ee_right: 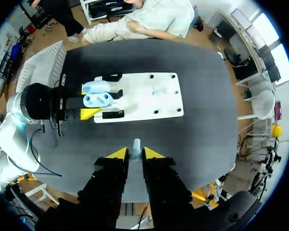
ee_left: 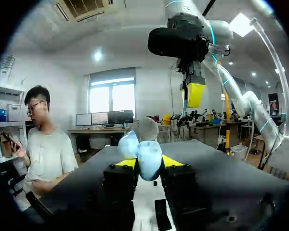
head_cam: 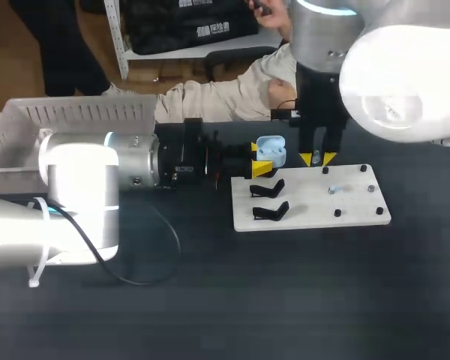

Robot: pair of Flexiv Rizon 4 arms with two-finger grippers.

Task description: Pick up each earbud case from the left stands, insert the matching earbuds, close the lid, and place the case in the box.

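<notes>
A light-blue earbud case (head_cam: pixel 271 152) with its lid up is held above the left end of the white board (head_cam: pixel 315 214), with my left gripper (head_cam: pixel 261 159) shut on it from two sides. In the left wrist view the case (ee_left: pixel 149 160) fills the gap between the yellow tips, lid (ee_left: pixel 128 144) tipped back. My right gripper (ee_right: pixel 135 154) hangs high over the table, shut on a small white earbud (ee_right: pixel 136 146). In the head view the right gripper (head_cam: pixel 317 159) points down just right of the case. Another earbud (head_cam: pixel 334 190) lies on the board.
Three black stands (head_cam: pixel 268 187) (head_cam: pixel 271 211) are on the board's left part, and small black pegs (head_cam: pixel 364 169) dot its right part. A white basket (head_cam: pixel 67 124) sits at the table's back left. A black cable (head_cam: pixel 146 247) loops under my left arm.
</notes>
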